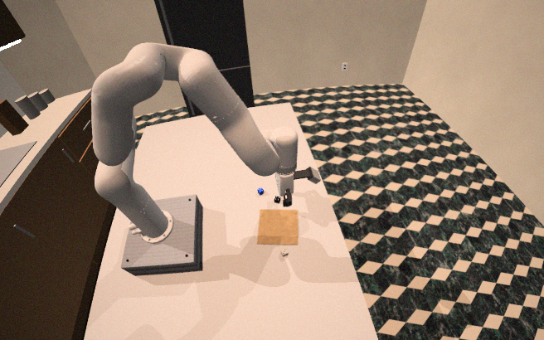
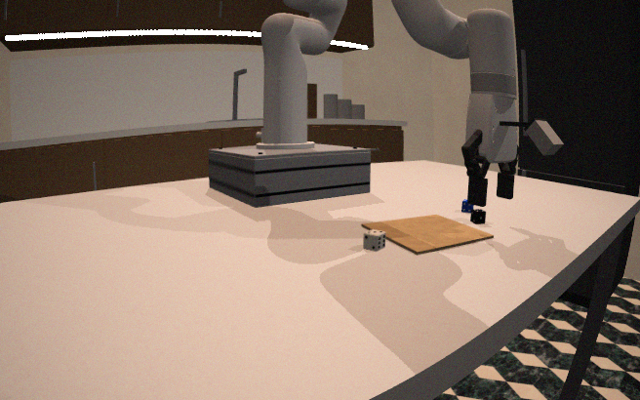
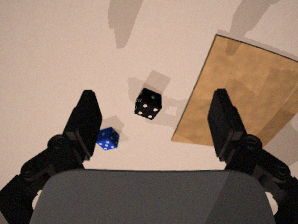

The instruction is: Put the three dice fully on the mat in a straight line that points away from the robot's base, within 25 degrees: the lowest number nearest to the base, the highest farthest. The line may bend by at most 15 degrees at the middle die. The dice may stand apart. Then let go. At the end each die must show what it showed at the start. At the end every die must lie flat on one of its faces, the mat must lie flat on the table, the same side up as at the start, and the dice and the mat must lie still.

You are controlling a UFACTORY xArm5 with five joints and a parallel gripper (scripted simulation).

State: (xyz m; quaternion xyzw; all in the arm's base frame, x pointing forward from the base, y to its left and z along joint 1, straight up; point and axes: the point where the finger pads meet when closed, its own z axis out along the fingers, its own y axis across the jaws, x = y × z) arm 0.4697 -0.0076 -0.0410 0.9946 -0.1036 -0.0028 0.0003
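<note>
My gripper [image 1: 286, 202] [image 2: 491, 194] [image 3: 154, 103] is open and empty, and hangs a little above the table just beyond the mat's far edge. A black die [image 1: 277, 200] [image 2: 478, 216] [image 3: 148, 104] lies on the table under the gap between the fingers, close to the mat's edge. A blue die [image 1: 260, 191] [image 2: 466, 206] [image 3: 107, 139] lies on the table by one finger, farther from the mat. A white die [image 1: 284, 252] [image 2: 374, 240] lies on the table off the mat's opposite edge. The tan mat [image 1: 278, 226] [image 2: 429, 231] [image 3: 245, 95] lies flat and bears no die.
The arm's grey base block [image 1: 166, 236] [image 2: 288, 171] stands left of the mat. The table's right edge [image 1: 332, 207] [image 2: 561, 288] runs close to the mat and the gripper. A kitchen counter with canisters [image 1: 35, 101] is off to the side.
</note>
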